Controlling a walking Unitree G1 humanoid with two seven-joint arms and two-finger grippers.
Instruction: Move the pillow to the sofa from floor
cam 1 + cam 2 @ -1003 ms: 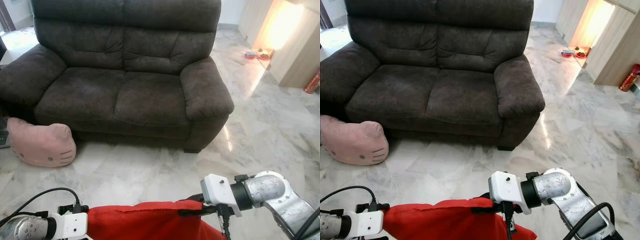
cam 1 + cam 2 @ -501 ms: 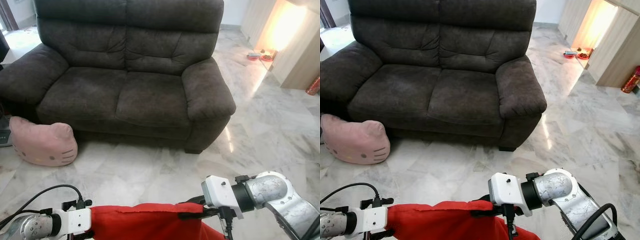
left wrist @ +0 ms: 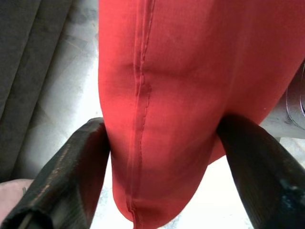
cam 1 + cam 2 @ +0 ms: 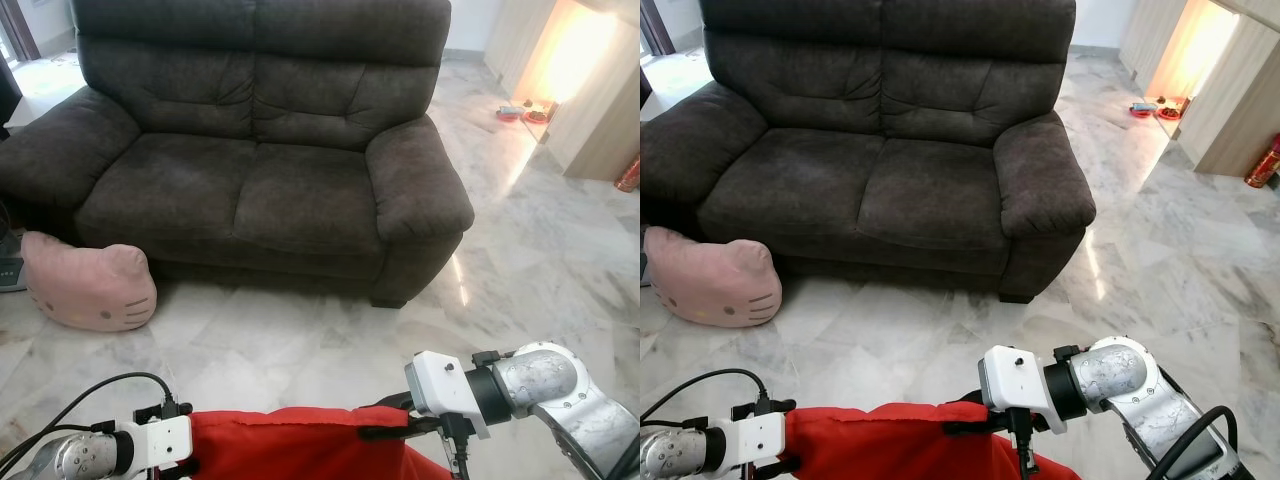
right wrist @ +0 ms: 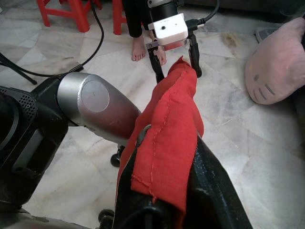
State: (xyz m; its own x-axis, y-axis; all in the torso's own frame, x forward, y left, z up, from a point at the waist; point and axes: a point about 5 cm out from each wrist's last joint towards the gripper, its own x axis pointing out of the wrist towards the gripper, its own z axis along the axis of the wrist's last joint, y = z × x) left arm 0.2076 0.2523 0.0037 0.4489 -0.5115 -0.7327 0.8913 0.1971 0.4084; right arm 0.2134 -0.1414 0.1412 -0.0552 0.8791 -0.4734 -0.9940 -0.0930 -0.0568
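Red pillow (image 4: 300, 445) hung off the floor, stretched between both grippers, well short of the dark sofa (image 4: 260, 150). Left gripper (image 3: 162, 162) pinched one end, its two black fingers (image 3: 71, 171) pressed into the fabric on either side. Right gripper (image 5: 162, 191) clamped the other end, cloth bunched between its fingers. Pink cat-face cushion (image 4: 88, 283) lay on the marble floor (image 4: 300, 340) beyond the fingers, against the sofa's base. A person's bare feet (image 5: 143, 47) stood behind the left gripper.

Pillow (image 4: 270, 452) between 2 hands; sofa (image 4: 260, 150) ahead; cushion (image 4: 88, 283) at its left.
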